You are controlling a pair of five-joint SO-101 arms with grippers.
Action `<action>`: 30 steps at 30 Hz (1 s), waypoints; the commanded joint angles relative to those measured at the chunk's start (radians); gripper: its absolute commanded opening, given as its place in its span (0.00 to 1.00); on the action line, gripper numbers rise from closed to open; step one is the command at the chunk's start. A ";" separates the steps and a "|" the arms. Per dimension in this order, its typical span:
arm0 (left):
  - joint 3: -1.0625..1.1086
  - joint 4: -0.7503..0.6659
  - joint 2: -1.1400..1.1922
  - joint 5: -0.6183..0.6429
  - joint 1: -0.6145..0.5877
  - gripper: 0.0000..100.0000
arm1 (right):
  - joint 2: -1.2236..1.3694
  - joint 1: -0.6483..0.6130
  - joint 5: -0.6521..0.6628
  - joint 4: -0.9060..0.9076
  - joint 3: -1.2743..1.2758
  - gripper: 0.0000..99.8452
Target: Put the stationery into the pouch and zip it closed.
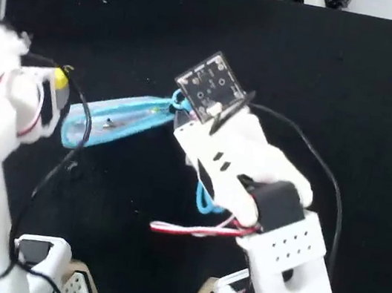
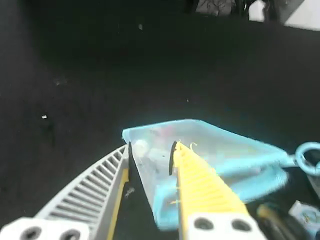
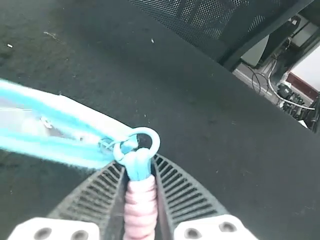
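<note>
Zipping the pouch: pull straight, anchor firm

The pouch (image 1: 114, 119) hangs from the right gripper alone above the black table (image 1: 342, 81). The left gripper (image 2: 151, 147) has its fingers part open near the free end of the pouch, with nothing pinched between them. The right gripper (image 3: 139, 162) is clamped on the cord (image 3: 140, 200) that runs to the ring (image 3: 146, 139) at the zip end. Pale shapes inside are likely the stationery (image 2: 155, 156), though I cannot tell what they are, nor how far the zip is closed.

This looks like the zipping step, late in the task. To do it well:

- The right arm should draw the cord along the line of the zip, not up or sideways, so the slider does not bind.
- The left grip should hold hard enough that the end does not slide out under tension.
- The pouch should be taut and flat; slack would let the teeth buckle.
- A slow pull is safest, since the cord may slip between the fingers.
</note>
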 commanded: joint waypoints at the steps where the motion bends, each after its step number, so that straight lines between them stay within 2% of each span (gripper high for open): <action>1: 0.099 0.003 -0.109 -0.020 -0.001 0.15 | 0.077 0.011 0.005 0.002 -0.145 0.01; 9: 0.372 0.003 -0.273 -0.241 0.005 0.15 | 0.219 -0.006 0.003 0.051 -0.348 0.01; 12: 0.499 -0.003 -0.319 -0.285 0.067 0.16 | 0.246 -0.052 0.003 0.121 -0.414 0.01; 14: 0.607 -0.060 -0.338 -0.296 0.108 0.15 | 0.246 -0.106 0.005 0.161 -0.452 0.01; 21: 0.928 -0.489 -0.356 -0.270 0.047 0.15 | 0.246 -0.176 0.011 0.318 -0.524 0.01; 26: 0.972 -0.657 -0.356 -0.103 -0.018 0.15 | 0.245 -0.178 0.014 0.373 -0.519 0.01; 30: 0.978 -0.783 -0.356 0.025 -0.031 0.15 | 0.188 -0.249 0.014 0.400 -0.516 0.01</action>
